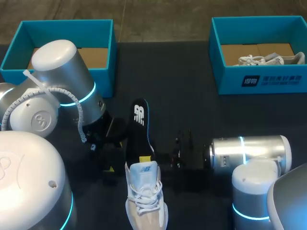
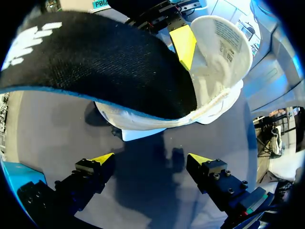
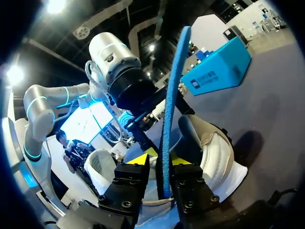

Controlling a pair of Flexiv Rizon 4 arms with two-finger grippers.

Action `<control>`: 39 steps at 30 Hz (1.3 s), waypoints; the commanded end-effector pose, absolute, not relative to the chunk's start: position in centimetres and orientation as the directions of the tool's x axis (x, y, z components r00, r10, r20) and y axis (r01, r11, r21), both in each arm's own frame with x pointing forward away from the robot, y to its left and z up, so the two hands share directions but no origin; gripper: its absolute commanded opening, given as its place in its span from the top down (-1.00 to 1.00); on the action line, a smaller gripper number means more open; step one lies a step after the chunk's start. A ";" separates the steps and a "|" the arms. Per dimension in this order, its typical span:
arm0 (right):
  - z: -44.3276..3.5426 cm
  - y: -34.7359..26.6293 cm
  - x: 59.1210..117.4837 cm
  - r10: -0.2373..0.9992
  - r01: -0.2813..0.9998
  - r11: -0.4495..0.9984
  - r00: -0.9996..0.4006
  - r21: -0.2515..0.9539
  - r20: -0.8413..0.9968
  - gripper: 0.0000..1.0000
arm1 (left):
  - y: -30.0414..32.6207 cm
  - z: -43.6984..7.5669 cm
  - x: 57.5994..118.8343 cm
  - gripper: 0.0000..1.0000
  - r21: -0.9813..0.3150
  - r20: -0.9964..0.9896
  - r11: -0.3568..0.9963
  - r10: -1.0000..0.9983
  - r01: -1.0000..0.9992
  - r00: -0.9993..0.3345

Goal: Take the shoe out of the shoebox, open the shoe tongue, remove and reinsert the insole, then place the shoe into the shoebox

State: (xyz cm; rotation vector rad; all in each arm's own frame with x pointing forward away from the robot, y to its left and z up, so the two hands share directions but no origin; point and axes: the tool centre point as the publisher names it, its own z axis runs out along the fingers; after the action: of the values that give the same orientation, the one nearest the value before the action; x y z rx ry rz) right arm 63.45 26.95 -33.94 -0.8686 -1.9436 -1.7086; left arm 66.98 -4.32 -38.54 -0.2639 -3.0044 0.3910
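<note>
The white shoe (image 1: 144,199) stands on the dark desk (image 1: 192,110), at the near side, between the two arms; it is outside of both boxes, with the laces on top and the opening turned to the far side. The black insole (image 1: 140,120) is half out; one end sits inside the opening, the other end rises and reaches away from the shoe, with a white mark on top and a blue rim.

The right arm (image 1: 249,153) comes in low from the right; the right jaws are part open around the insole close to the opening. In the right wrist view the blue edge of the insole (image 3: 172,90) runs upright between the two yellow fingertips (image 3: 138,160), and the shoe (image 3: 212,152) lies just beside them. In the left wrist view one yellow fingertip of the right arm (image 2: 183,43) rests against the insole (image 2: 95,62), at the mouth of the shoe (image 2: 221,52).

The left arm (image 1: 60,81) bends down at the left of the shoe; the left jaws are released, and nothing is between the yellow fingertips (image 2: 102,159); they hang over bare desk (image 2: 152,191), with the shoe just ahead and the insole arching above.

The left shoebox (image 1: 108,57) stands at the far left corner of the desk; the right shoebox (image 1: 225,76) stands at the far right, and a second white shoe (image 1: 268,60) lies in it.
</note>
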 end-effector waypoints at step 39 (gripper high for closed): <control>-32.3 26.8 66.5 0.202 0.694 0.237 -0.720 0.680 0.664 1.00 | -4.2 -38.6 66.9 -1.00 -0.264 0.075 0.951 0.184 0.159 -0.980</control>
State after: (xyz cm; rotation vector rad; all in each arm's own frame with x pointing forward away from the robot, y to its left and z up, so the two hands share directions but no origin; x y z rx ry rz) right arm 66.59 26.66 -32.30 -0.8235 -2.0525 -1.5333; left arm 66.98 -4.32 -38.54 -0.2638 -3.0044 0.3910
